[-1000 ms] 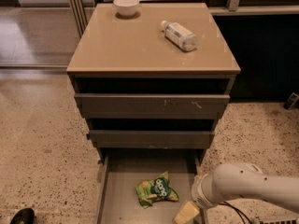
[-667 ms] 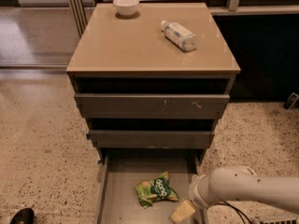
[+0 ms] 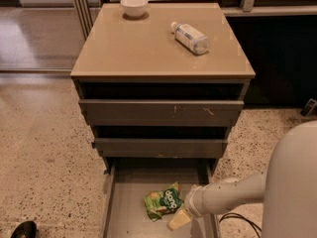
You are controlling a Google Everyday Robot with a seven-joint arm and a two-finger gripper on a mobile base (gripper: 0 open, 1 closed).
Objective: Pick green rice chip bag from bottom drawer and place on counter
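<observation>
1. The hand (image 3: 178,219) sits low in the open bottom drawer (image 3: 130,192); it is open.
2. The green rice chip bag (image 3: 161,202) lies just left of it on the drawer floor.
3. The tabletop (image 3: 148,48) is well above.

The green bag (image 3: 161,203) lies crumpled on the grey floor of the pulled-out bottom drawer (image 3: 128,197), white lettering up. My gripper (image 3: 179,218) sits low in the drawer, just beside the bag's right edge. The glossy tan counter (image 3: 143,48) tops the cabinet.
</observation>
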